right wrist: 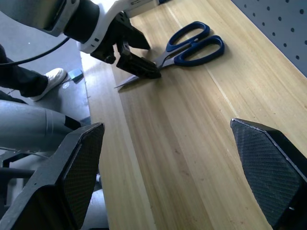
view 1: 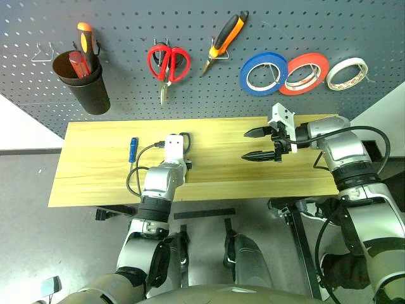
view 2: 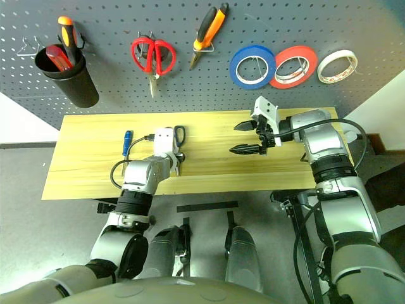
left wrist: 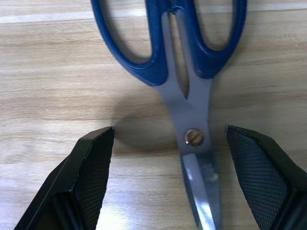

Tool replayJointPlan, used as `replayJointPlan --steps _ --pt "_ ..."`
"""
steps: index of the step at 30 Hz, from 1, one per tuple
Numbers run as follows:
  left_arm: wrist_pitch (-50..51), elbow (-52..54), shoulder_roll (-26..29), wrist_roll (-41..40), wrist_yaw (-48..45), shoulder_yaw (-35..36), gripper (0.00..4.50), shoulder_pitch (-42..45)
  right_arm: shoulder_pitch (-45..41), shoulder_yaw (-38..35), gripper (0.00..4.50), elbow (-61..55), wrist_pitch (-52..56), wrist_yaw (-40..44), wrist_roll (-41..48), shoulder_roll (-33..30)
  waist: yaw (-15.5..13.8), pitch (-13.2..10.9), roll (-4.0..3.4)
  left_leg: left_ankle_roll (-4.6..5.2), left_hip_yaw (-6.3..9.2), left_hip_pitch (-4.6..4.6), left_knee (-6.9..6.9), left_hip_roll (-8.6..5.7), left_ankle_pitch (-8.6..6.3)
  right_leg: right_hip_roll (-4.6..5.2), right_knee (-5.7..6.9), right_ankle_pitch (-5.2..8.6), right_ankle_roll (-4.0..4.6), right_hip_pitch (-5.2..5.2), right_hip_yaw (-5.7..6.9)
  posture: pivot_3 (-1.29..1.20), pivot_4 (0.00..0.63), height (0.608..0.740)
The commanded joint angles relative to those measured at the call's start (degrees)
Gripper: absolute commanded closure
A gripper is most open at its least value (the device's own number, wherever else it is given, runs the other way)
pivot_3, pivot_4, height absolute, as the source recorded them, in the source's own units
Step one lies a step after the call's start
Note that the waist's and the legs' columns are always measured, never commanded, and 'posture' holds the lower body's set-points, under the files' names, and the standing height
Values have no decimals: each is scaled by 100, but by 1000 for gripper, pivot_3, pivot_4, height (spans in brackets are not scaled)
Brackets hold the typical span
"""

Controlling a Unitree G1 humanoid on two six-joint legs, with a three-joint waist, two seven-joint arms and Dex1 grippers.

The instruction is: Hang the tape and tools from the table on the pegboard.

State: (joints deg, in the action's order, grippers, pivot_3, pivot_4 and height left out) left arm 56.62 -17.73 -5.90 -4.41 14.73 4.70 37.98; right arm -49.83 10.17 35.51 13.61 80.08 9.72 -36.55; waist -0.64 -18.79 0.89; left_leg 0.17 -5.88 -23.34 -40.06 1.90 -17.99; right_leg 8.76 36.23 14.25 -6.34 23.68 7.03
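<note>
Progress view over the table (view 1: 95, 183) and pegboard (view 1: 209, 95). Already hung: the blue tape (view 1: 264, 73) at the board's 3 o'clock side, just beside a red-orange roll (view 1: 304, 73) and a white roll (view 1: 347, 73); and the orange-and-black pliers (view 1: 225, 40) near 12 o'clock, tilted with the jaws pointing down toward 7 o'clock. The red scissors (view 1: 168, 63) and a black cup (view 1: 81, 81) of screwdrivers toward 9 o'clock are not part of the job. Still on the table: the blue-handled scissors (left wrist: 187, 72), lying flat near the table's middle with the handle loops toward the board, and the small blue screwdriver (view 1: 133, 149), at 9 o'clock from them and apart. The left gripper (left wrist: 187, 167) hovers low over the scissors, its jaws spread wide to either side of the pivot screw and gripping nothing. The right gripper (view 1: 261, 144) hangs above the table's 3 o'clock half, jaws likewise wide apart and empty. Judged state: two of four items hung; the scissors pickup is in hand, the screwdriver remains untouched.
</note>
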Motion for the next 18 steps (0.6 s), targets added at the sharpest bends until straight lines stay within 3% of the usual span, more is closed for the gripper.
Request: replayJointPlan --steps 1,9,18 --pt "127 -152 -56 96 110 30 1164 29 -19 -181 0 -158 -41 -12 40 -66 5 -3 1 0 0 0 0 0 0 0 -1 0 0 0 0 -37 381 732" --pt "263 -292 -66 176 257 139 3787 142 -13 -149 0 -139 90 -76 -2 -89 17 -34 0 0 -1 0 1 3 0 0 -3 0 0 2 0 -37 381 732" --pt "36 193 245 306 -169 -250 3936 -62 3 -201 0 -83 -30 -238 -69 -84 45 -35 0 0 -2 0 2 4 0 0 -4 0 0 3 0 -37 351 732"
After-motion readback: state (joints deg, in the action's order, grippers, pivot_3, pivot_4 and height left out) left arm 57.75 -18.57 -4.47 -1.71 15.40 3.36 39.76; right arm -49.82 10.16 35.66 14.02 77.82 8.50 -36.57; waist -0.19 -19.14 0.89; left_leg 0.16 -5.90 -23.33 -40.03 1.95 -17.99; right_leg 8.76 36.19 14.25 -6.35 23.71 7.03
